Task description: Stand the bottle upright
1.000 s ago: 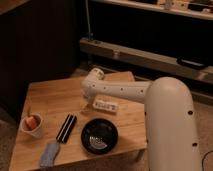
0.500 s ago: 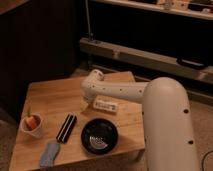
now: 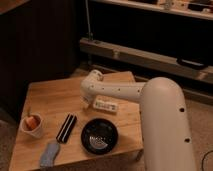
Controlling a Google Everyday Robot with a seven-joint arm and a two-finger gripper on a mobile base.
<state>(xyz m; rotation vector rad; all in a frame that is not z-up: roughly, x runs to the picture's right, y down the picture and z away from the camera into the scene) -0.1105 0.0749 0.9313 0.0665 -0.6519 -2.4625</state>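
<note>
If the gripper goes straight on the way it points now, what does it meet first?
The gripper points down, close beside the lying small white plastic bottle. It would probably meet the light wooden table first, perhaps grazing the bottle; depth is unclear.

1. A low square table of pale wood (image 3: pixel 50 97) is standing on a speckled grey floor (image 3: pixel 205 112), in front of dark panelling.
2. A small white cup (image 3: pixel 31 128) is sitting near the table's left edge, holding an orange thing (image 3: pixel 32 121) inside it.
3. A flat black ribbed bar (image 3: pixel 66 128) is lying just right of the cup, slanting toward the front edge.
4. A round black bowl (image 3: pixel 100 136) is resting beside the bar, near the front right corner.
5. A blue-grey soft pad (image 3: pixel 49 154) is lying at the front edge, just below the bar's near end.
6. A long grey metal rail (image 3: pixel 150 56) is running across the background behind the table.
</note>
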